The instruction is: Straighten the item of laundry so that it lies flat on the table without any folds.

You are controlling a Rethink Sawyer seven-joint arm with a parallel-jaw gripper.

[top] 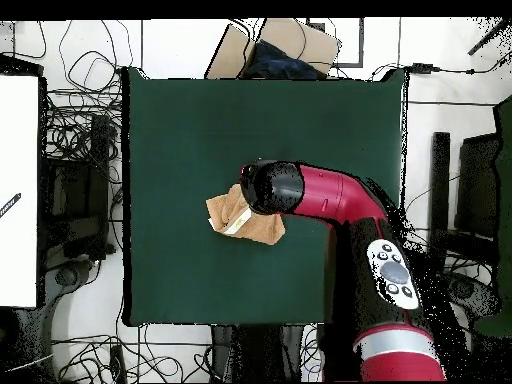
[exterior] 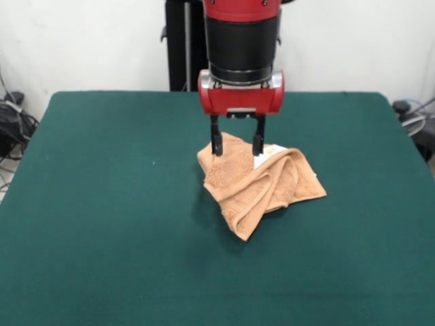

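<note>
The peach-orange towel [exterior: 262, 182] lies crumpled and folded over itself near the middle of the dark green table [exterior: 102, 204]. A white tag [exterior: 268, 153] shows at its far side. My gripper [exterior: 237, 146] hangs straight down over the towel's near edge. Its two black fingers [exterior: 216, 140] are spread apart, with the tips well above the cloth. In the overhead view the arm's head covers the gripper and part of the towel [top: 232, 214].
The table [top: 180, 130] has wide bare green felt on every side of the towel. Cables and equipment lie on the floor around the table. A cardboard box [top: 275, 45] stands past the table's far end in the overhead view.
</note>
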